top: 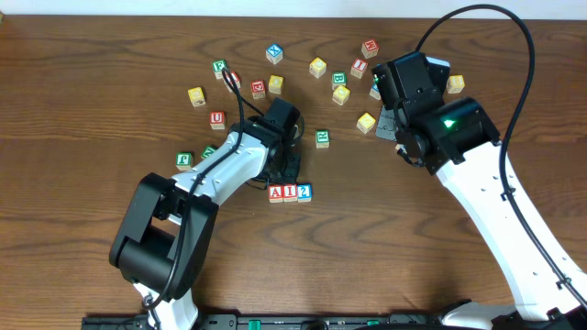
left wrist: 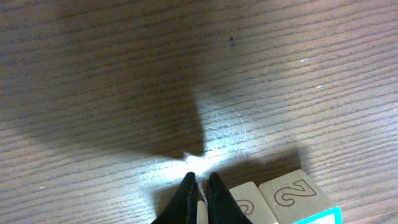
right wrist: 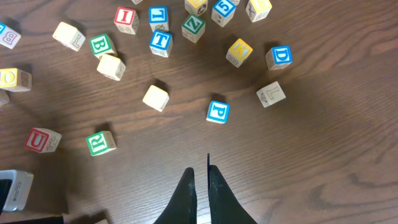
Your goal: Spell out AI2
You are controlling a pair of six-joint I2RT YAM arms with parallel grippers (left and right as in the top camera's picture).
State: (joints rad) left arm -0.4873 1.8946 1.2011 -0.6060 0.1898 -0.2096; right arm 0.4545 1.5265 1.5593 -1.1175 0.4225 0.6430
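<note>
Word looks spelled: the pale wooden red-A cube [top: 276, 192], red-I cube [top: 290, 192] and blue-2 cube [top: 304, 192] line up, left gripper [left wrist: 200, 182] and right gripper [right wrist: 199, 172] have their fingers pressed together, empty; pushing on the row with the left gripper seems next.

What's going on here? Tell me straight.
Two robot arms are spelling AI2 with letter cubes on a wooden table. The A, I and 2 sit side by side in a row, so the word looks spelled. The left pincer is shut, right beside that row. The right pincer is shut too, holding nothing, over the loose cubes scattered farther back.
</note>
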